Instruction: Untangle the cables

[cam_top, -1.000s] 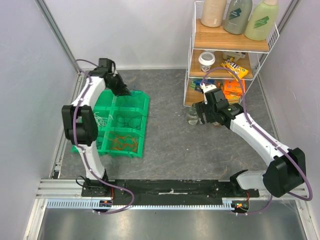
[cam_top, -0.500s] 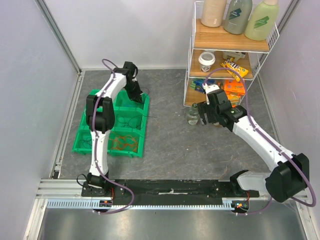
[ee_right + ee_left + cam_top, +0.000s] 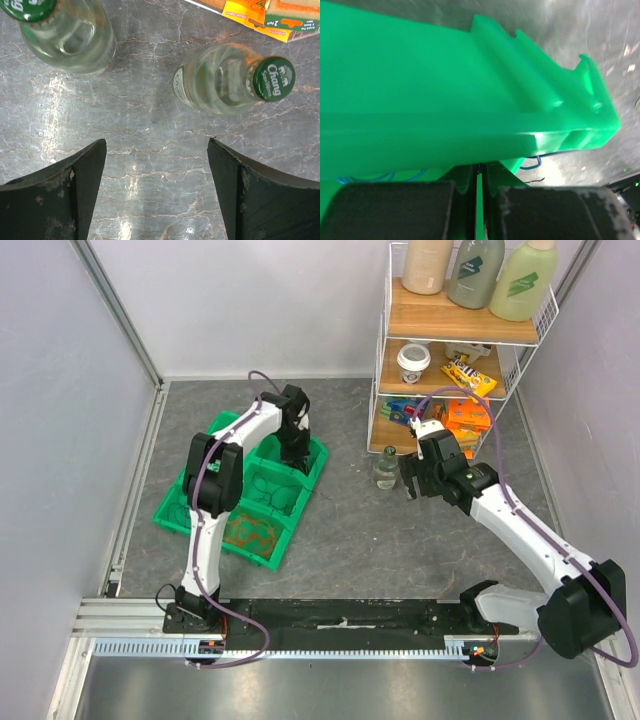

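The cables lie sorted in a green compartment tray [image 3: 297, 521]: an orange bundle [image 3: 250, 535] in the near compartment and black wires [image 3: 268, 488] in the middle one. My left gripper [image 3: 295, 455] is shut on a thin blue wire by the tray's far right wall. In the left wrist view the green tray shows through the narrow gap between my fingers, and a blue wire [image 3: 535, 161] shows under the tray rim [image 3: 470, 100]. My right gripper [image 3: 408, 480] is open and empty over the bare floor [image 3: 157, 165], just short of two glass bottles.
A green-capped bottle [image 3: 225, 82] and a second one [image 3: 65, 35] stand just ahead of the right fingers; one bottle [image 3: 385, 468] shows in the top view. A wire shelf rack [image 3: 450, 340] with snacks and bottles stands at the back right. Walls close both sides.
My left gripper has come down into the tray and swung right, turning the tray's far end to the right. The right arm has shifted slightly right.
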Controlling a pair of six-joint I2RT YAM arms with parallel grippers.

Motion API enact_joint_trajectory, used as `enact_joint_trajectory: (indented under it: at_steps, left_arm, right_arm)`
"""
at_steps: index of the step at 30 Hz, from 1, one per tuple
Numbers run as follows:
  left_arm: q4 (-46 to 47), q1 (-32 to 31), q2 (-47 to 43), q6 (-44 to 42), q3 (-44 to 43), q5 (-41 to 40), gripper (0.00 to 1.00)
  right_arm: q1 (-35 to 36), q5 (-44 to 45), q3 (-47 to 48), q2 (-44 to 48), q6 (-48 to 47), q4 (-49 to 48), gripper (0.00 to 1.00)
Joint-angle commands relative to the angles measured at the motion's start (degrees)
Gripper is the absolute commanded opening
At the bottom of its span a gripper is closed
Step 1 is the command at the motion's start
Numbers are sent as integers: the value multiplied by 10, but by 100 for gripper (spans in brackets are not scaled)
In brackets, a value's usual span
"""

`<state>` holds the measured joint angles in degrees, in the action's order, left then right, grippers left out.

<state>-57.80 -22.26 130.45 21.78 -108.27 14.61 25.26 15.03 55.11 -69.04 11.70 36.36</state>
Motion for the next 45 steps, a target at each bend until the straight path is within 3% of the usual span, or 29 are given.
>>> enact_joint_trajectory:
  at_steps: [1,13,19,26,41,45]
  left_arm:
    - [3,-39,-56,-31,40,37,2]
    - [24,-62,-142,58,1,19,2]
    - [3,-45,-141,109,-55,7,2]
    - [-33,-9,-126,156,-54,-7,2]
    - [-42,12,-96,155,-44,7,2]
    - [-42,16,-103,147,-28,-2,6]
  right_arm:
    - [-1,-1,-18,31,6,-28,90]
    - [-1,-1,-47,75,-20,-48,90]
    - [-1,-3,-66,106,-26,-57,91]
    - [-3,9,-70,127,-33,-50,91]
    - [-5,10,-64,123,-37,-44,91]
    - [-5,9,-63,122,-38,-44,91]
